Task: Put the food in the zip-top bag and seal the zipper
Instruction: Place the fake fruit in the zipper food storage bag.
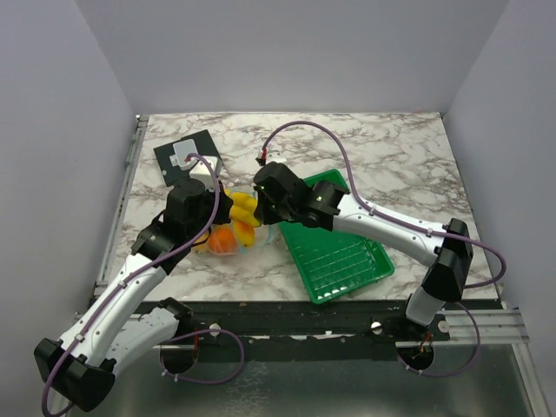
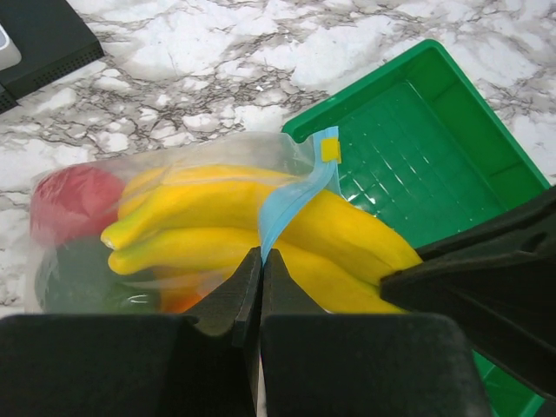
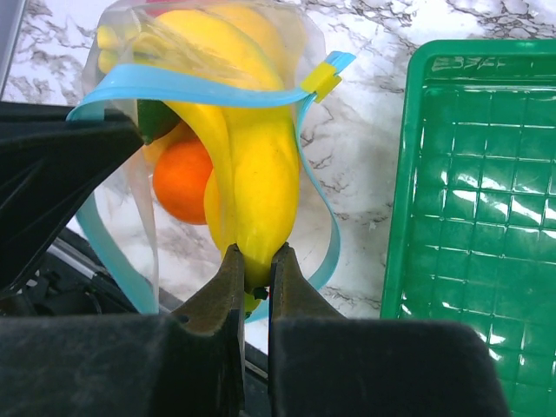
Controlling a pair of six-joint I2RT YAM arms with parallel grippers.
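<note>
Yellow bunch of bananas: stem tip clamped between right gripper jaws, long axis running straight away from it into the zip-top bag, near end poking out the mouth. The left gripper is pinched tight on the blue zipper. An orange and a red apple are inside. The bag is held up above the marble table, beside the green tray.

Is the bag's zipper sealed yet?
Open: the zipper gapes in a loop around the bananas, which stick out of the bag.
</note>
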